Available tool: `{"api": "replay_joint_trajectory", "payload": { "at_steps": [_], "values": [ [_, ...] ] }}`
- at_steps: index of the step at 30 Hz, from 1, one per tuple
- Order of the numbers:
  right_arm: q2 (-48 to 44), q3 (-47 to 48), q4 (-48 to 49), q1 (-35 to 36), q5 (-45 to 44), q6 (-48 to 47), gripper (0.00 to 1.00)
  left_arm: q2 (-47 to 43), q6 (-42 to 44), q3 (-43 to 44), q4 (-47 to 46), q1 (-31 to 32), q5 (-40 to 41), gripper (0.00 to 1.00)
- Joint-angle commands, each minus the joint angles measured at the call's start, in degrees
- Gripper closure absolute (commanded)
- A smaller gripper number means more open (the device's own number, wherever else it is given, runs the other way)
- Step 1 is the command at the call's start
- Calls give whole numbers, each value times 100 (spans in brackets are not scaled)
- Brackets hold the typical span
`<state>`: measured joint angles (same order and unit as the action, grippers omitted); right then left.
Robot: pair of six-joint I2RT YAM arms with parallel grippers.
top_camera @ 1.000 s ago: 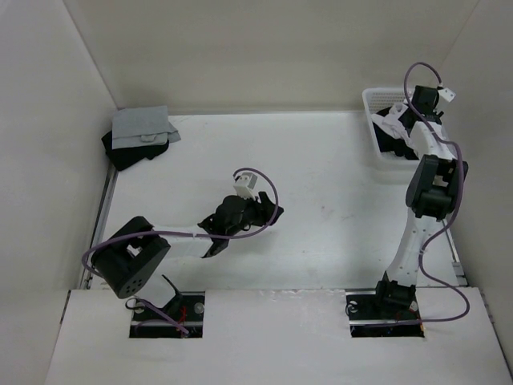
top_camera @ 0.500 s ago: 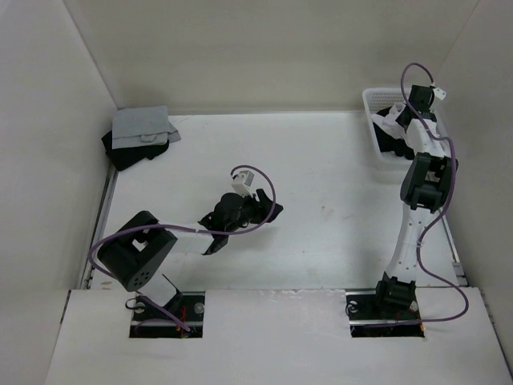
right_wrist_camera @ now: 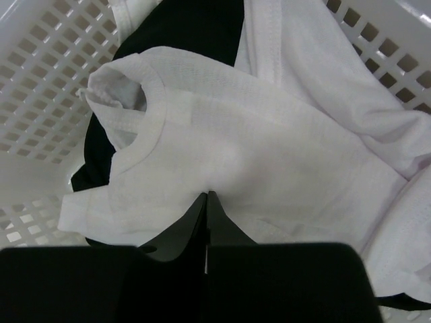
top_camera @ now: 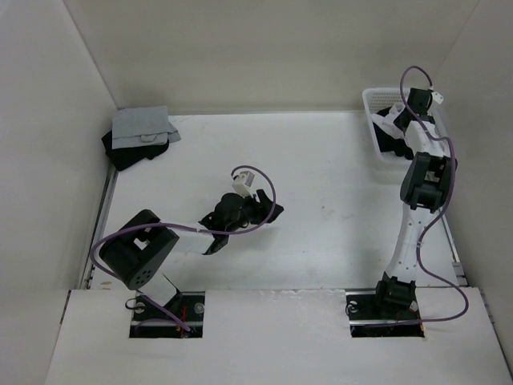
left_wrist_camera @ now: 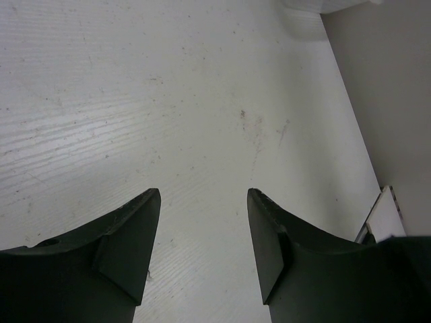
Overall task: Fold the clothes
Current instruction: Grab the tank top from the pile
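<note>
**A:** Which step is the robot working on?

**B:** The pick-up, I judge. The white garment (right_wrist_camera: 269, 155) is lying crumpled in the white basket (right_wrist_camera: 40, 87), partly over a black garment (right_wrist_camera: 195, 27), at the upper right of the overhead view. No folding is happening yet.

**A:** What is the right gripper (right_wrist_camera: 207, 199) doing?

**B:** Its jaws are shut on nothing, their tips over the white fabric just below the neckline, at the middle of the wrist view. Its arm is stretching up the right side of the overhead frame from its base at the bottom, with the wrist dipping over the basket.

**A:** And the left gripper (left_wrist_camera: 202, 222)?

**B:** It is hovering over the table (left_wrist_camera: 168, 101) near the centre of the overhead view. Its jaws are standing apart and holding nothing, and its arm is bending out from the lower left.

**A:** What is the next move calling for?

**B:** Probably opening the jaws and reaching down to grasp the fabric. The fabric is thin, so a small pinch could slip out or drag the black garment along. Spreading it flat will likely need both grippers.
</note>
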<state>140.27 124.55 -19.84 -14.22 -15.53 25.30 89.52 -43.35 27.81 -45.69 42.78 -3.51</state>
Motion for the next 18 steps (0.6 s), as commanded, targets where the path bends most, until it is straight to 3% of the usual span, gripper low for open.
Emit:
{"api": "replay_joint_trajectory", "payload": {
  "at_steps": [1, 7, 9, 10, 11, 18],
  "values": [
    [-673, -639, 846, 28, 59, 115, 100, 31, -42, 22, -388, -29, -97, 47],
    [-1186, -863, 1202, 160, 103, 63, 98, 5, -42, 14, -388, -29, -97, 47],
    [-1055, -626, 947, 204, 129, 2, 84, 5, -42, 14, -388, -29, -97, 47],
    [-915, -477, 807, 239, 103, -60, 68, 5, -42, 14, -388, -29, -97, 47],
    [-800, -389, 736, 248, 77, -95, 60, 13, -42, 14, -388, -29, -97, 47],
    [-211, -37, 253, 257, 59, -130, 51, 75, -112, 14, -432, -82, -141, 47]
  ]
}}
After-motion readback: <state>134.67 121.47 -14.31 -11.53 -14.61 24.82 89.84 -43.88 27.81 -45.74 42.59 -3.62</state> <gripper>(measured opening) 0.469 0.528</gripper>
